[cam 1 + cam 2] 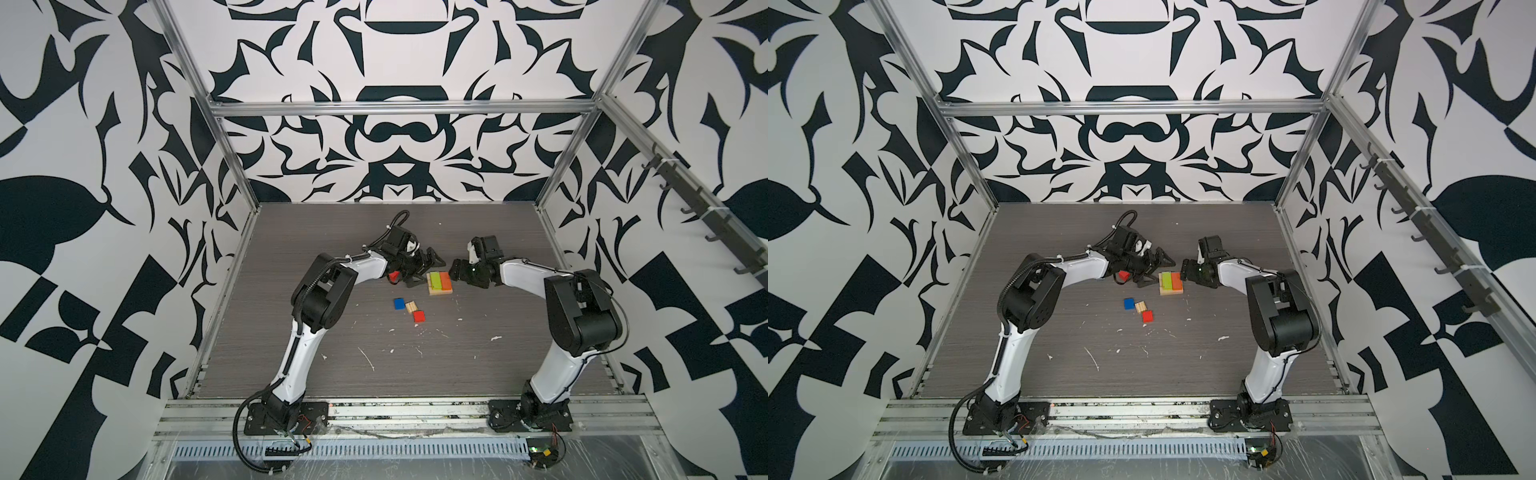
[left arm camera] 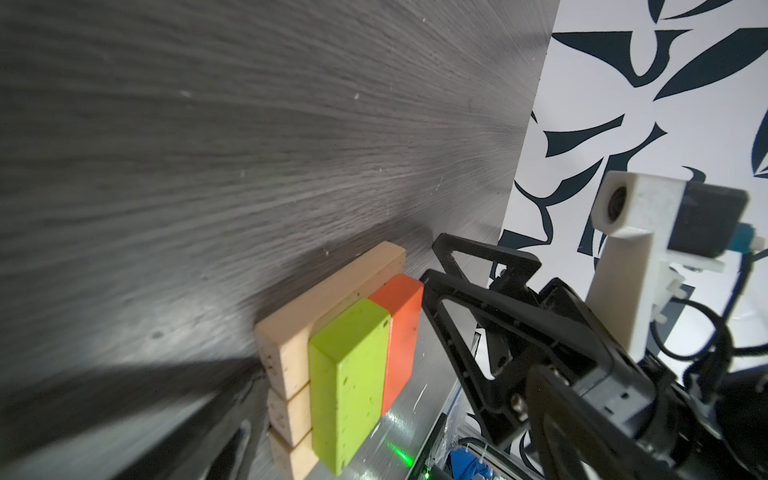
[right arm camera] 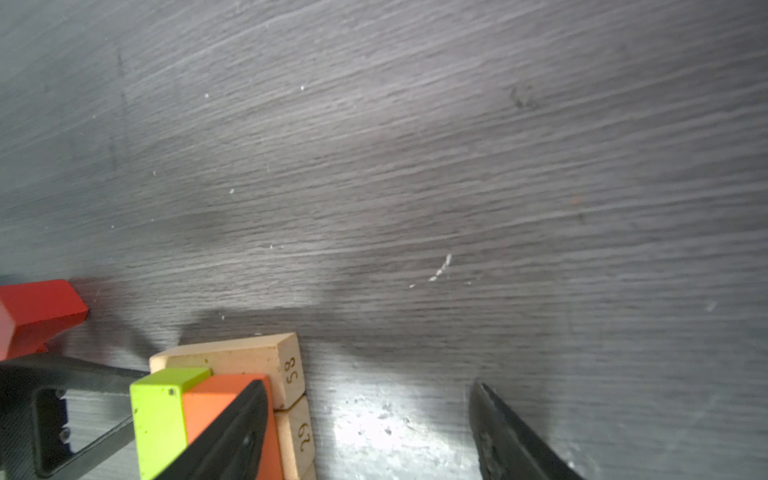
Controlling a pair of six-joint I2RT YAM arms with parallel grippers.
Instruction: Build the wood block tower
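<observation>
Nearest to us the right pincer point(image 3: 368, 390) stands with its jaws apart and nothing held. One of its fingers point(image 3: 232, 432) lies against the orange plank point(image 3: 220, 395), while its other finger hangs over the bare worktop point(image 3: 415, 166).

The wood block tower point(image 1: 438, 284) sits right at this pincer's tip. So far it is a base of tan planks point(image 3: 232, 357) with the orange plank and a lime green plank point(image 3: 160, 415) laid side by side on top. Beyond the green plank a strip of the tan base shows uncovered.

On the far side of the tower the left pincer point(image 1: 422, 271) is wide open and empty, just beside the stack. A red block point(image 3: 37, 311) lies close to it.

Well away from both pincers, toward the arm bases, lie a blue cube point(image 1: 399, 304), a tan block point(image 1: 411, 307) and another red block point(image 1: 419, 316).

We judge the main risk to be the finger at the orange plank. A sideways push could slide that plank off the tan base, or skew both coloured planks and spread the base planks. The open left pincer is close enough to bump the green plank, or to knock the nearby red block away.

We see no container here, and every block lies bare on the worktop
</observation>
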